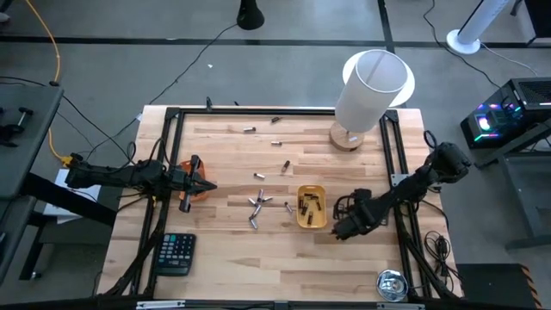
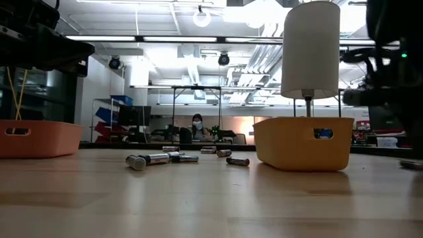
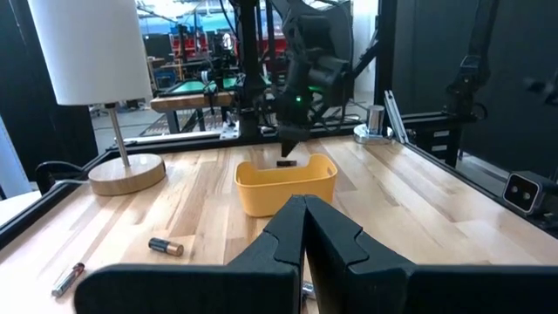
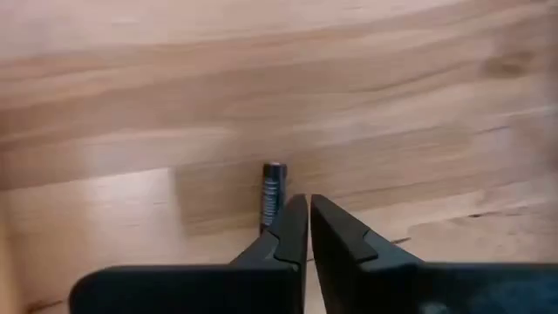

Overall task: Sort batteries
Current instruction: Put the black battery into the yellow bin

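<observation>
Loose batteries [image 1: 257,205] lying flat on desk [image 1: 232,258], clustered just left of yellow tray [image 1: 311,207]: long axes crossing at mixed angles, no common heading. More singles farther up desk from tray, twd lamp [image 1: 368,93] side: one at [image 1: 285,164], others near far edge, each on its side. Several dark ones inside tray, approx lengthwise along it. Seen level from low view, cluster [image 2: 155,158] lies side-on, long axes mostly across the frame, beside tray [image 2: 303,142].

One dark battery [image 4: 273,192] in right wrist view, flat on wood, long axis in line w/ pincer's reach, near end just ahead of fingertips; touching or not — cannot tell.

Room: wide bare wood below tray toward near desk edge; calculator [image 1: 175,253] at near-left corner; orange tray [image 1: 197,189] well left of yellow tray, by left frame rail. Lamp base close to far-right corner.

Right pincer [image 1: 343,231] just right of yellow tray's near end, low over desk, fingers together, nothing clamped [image 4: 308,228]. Left pincer [image 1: 207,185] over orange tray, pointing at yellow tray, fingers pressed together, empty [image 3: 304,228].
</observation>
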